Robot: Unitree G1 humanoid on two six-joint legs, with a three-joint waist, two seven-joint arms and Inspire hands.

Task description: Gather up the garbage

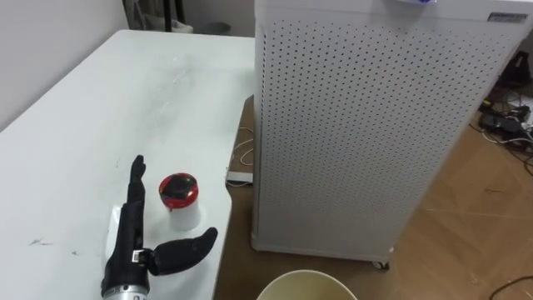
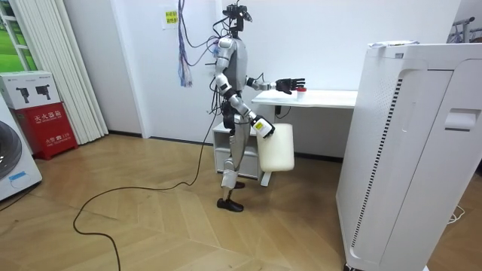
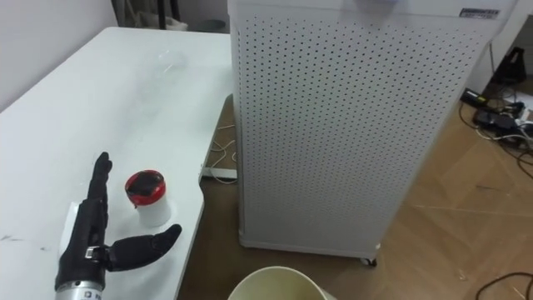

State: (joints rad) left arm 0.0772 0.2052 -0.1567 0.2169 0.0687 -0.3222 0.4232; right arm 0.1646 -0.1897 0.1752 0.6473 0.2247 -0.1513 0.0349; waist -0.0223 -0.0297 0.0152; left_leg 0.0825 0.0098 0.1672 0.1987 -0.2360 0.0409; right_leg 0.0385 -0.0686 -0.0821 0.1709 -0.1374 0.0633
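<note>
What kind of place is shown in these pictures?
Probably a room in a home or a lab: a white table by the wall, a tall white perforated unit, perhaps an air purifier, and a wood floor.

**Layout.** Worktop [image 1: 83, 125] fills the frame's left. A jar [image 1: 179, 200] stands near its lower right edge, with the left hand [image 1: 129, 235] just beside it at lower left. A cabinet [image 1: 366, 125] stands on the floor [image 1: 475, 208] at right, and a bin [image 1: 305, 272] at bottom centre.
</note>
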